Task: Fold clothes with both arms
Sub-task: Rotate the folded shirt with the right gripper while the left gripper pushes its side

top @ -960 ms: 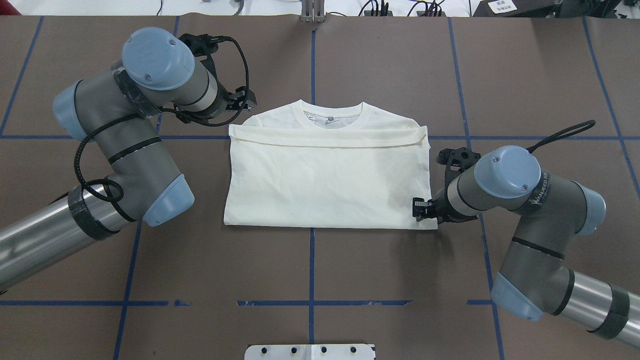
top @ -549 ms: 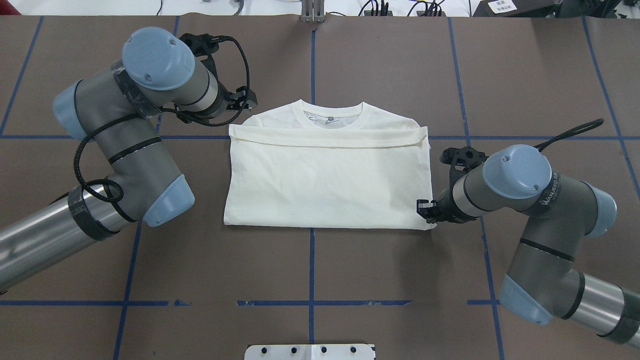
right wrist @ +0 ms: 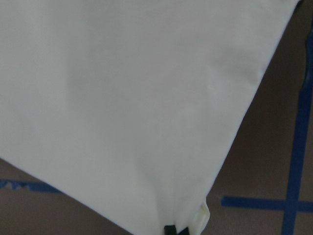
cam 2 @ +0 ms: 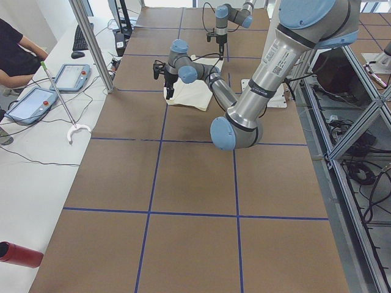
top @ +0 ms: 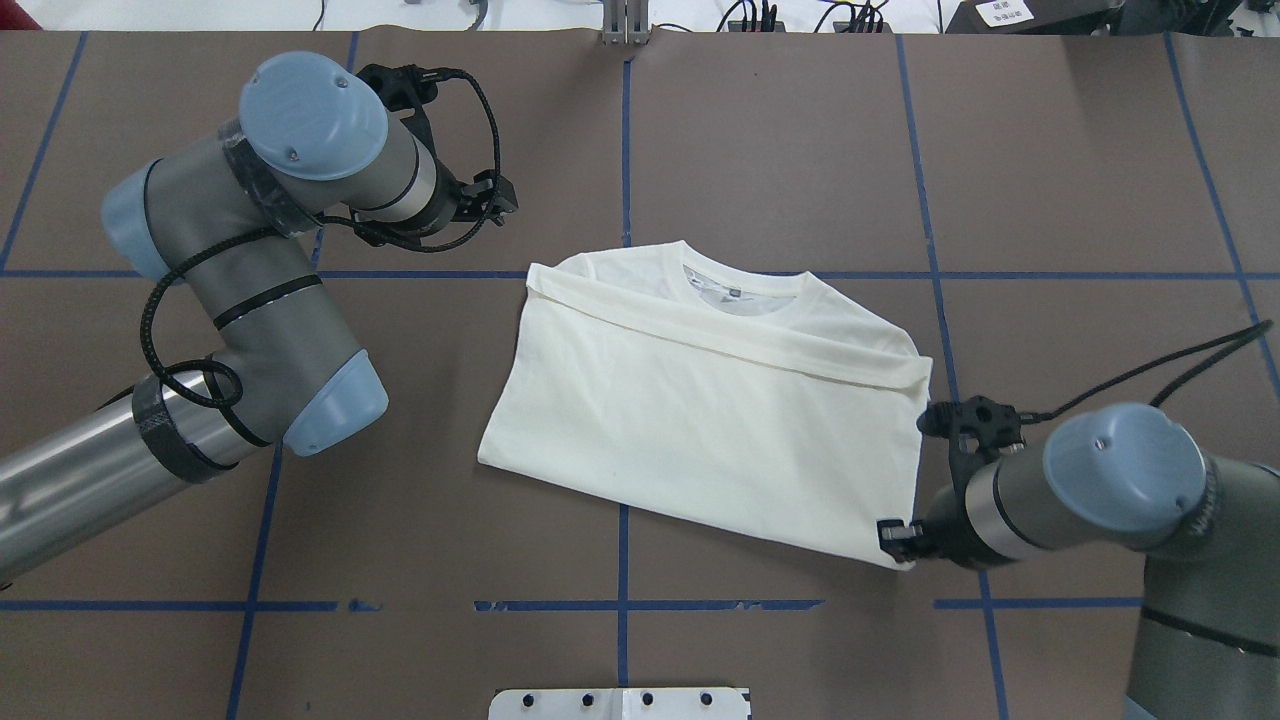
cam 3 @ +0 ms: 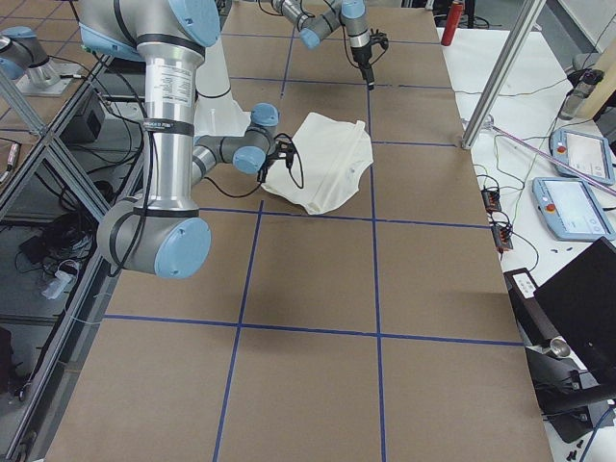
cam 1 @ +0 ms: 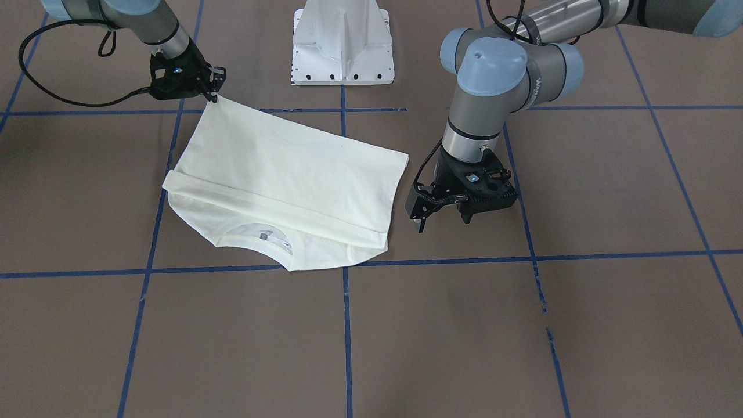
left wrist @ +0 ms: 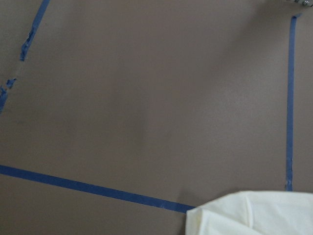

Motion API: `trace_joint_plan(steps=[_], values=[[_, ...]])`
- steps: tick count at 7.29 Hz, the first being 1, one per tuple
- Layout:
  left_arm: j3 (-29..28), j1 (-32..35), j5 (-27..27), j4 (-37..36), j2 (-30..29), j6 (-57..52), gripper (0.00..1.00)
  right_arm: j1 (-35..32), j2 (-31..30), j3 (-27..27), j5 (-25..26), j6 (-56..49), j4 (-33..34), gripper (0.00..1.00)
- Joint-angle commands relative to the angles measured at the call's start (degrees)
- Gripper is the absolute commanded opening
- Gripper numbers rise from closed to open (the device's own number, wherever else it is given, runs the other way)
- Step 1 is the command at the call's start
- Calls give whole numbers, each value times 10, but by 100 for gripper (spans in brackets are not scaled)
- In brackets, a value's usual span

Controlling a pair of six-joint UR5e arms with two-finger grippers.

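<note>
Bright, even overhead light; soft shadows on worktop (cam 1: 580, 325). Ext. views sharp; wrist views soft, shirt (right wrist: 122, 98) greyish in right one.

The T-shirt (top: 700, 420) was plain cream-white. The surface (top: 780, 140) was dull brown, crossed by a grid of blue tape lines (top: 625, 150). The left arm (top: 250, 260) and right arm (top: 1120, 490) were silver-grey with light blue caps. The left pincer (cam 1: 443, 223) and right pincer (top: 890, 535) were black.
</note>
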State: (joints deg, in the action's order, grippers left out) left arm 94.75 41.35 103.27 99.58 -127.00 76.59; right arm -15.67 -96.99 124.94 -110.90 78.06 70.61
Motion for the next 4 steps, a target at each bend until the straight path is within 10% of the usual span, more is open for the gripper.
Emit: trace_joint_plan(steps=[1, 2, 4], values=[[9, -13, -1, 0, 2, 20, 100, 87, -58, 40, -2, 14, 0, 56], [21, -23, 0, 0, 5, 25, 100, 88, -58, 54, 0, 27, 0, 100], [63, -81, 1, 1, 32, 82, 100, 8, -48, 97, -4, 35, 0, 100]])
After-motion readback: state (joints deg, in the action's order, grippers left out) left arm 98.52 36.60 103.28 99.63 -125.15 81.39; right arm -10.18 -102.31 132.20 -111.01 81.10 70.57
